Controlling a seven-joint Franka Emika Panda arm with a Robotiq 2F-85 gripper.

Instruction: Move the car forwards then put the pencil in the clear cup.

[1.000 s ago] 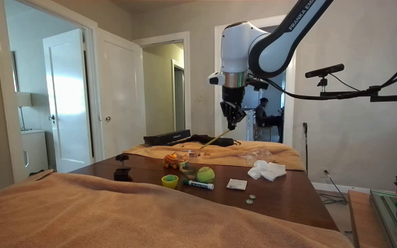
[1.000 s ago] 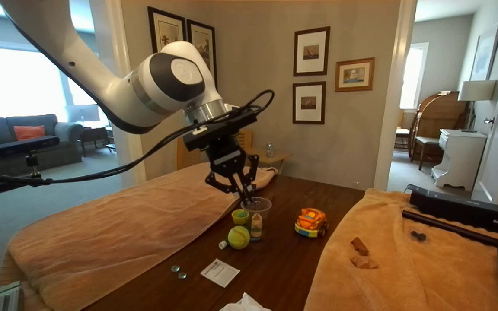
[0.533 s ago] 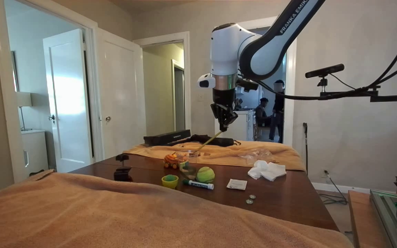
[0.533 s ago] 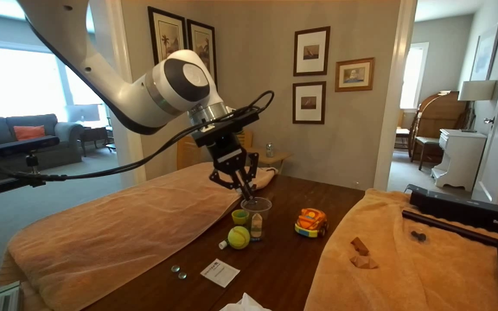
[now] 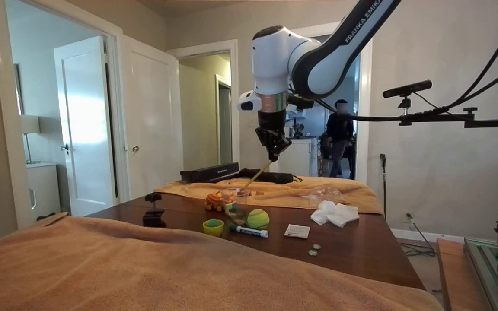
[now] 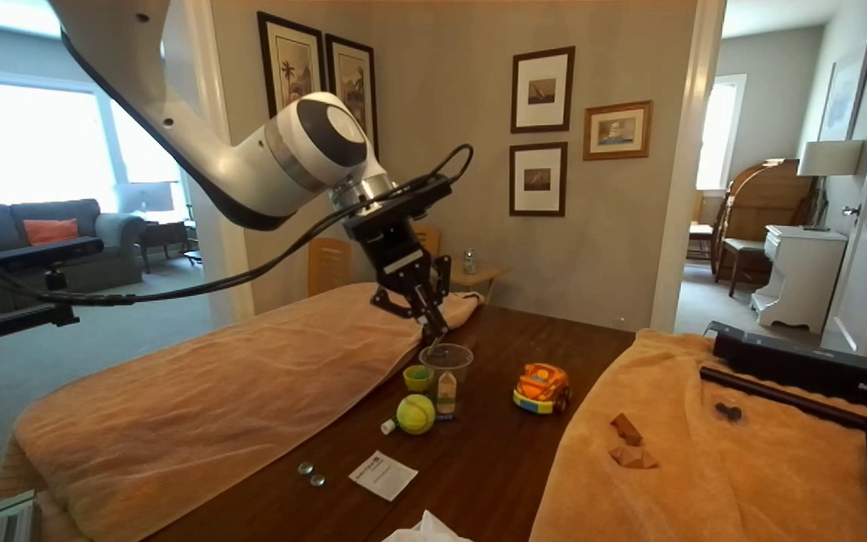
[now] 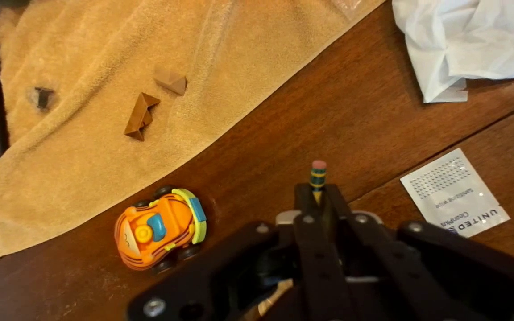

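Observation:
My gripper [image 7: 318, 192] is shut on the yellow pencil [image 7: 317, 178], whose pink eraser end sticks out past the fingertips in the wrist view. In an exterior view the pencil [image 5: 257, 175] slants down and left from the gripper [image 5: 273, 158], its lower end at the rim of the clear cup [image 5: 244, 198]. Seen in an exterior view, the gripper [image 6: 436, 331] hangs just above the far left rim of the clear cup [image 6: 465, 363]. Whether the pencil's tip is inside the cup I cannot tell. The orange toy car [image 6: 543, 385] stands on the table, apart from the cup.
Around the cup are a tennis ball [image 6: 415, 414], a small yellow-green cup [image 6: 418, 379] and a marker [image 5: 250, 231]. A wipe packet [image 7: 455, 194], crumpled white tissue [image 5: 334, 213] and glass beads [image 5: 314, 250] lie nearby. Orange towels [image 5: 145, 259] cover parts of the table.
The arm has carried the pencil left in an exterior view, its lower end now nearer the clear cup. The gripper has stayed at about the same height. Car and cup have stayed put.

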